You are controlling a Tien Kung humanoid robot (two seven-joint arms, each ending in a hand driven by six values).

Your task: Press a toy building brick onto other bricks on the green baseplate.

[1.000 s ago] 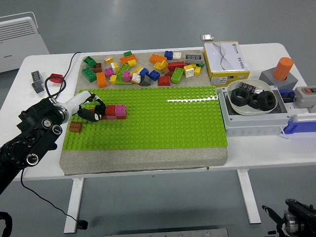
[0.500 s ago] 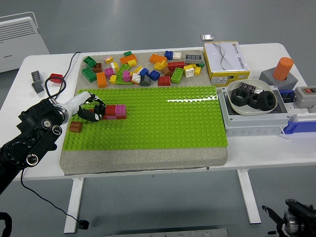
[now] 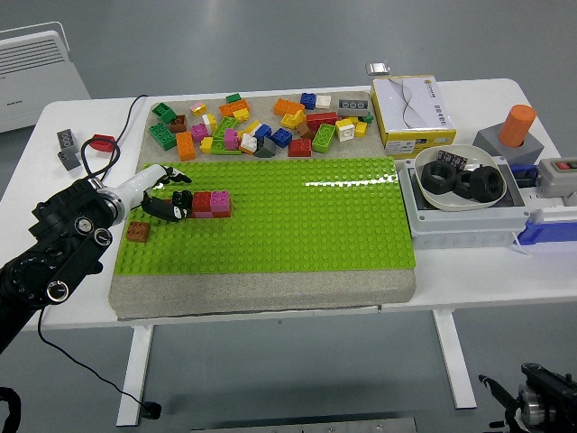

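Reaching in from the lower left corner, left arm black, jointed, angled up and to the right over the table's left edge. Wrist section white. Left hand sits low over the left end of the green baseplate, dark fingers curled loosely, tips at the left side of the brick stack. Fingers look to be touching the stack's left end, but whether they actually clamp it I cannot tell; too small and dark to separate.

Brick stack: red brick on the left, magenta on the right, set on pink and red bricks below, seated on the baseplate near its left edge, toward the far side.

1 brown brick alone on the baseplate, just beside the forearm, nearer the table's front edge than the stack.

Loose brick pile spread along the far side of the grey mat, beyond the baseplate, well apart from the hand.

Right half of table: yellow-and-white box near the far edge, white bowl holding black rings, sitting in a grey tray. Orange cylinder on a grey block near the right edge.

Right hand not seen over the table.
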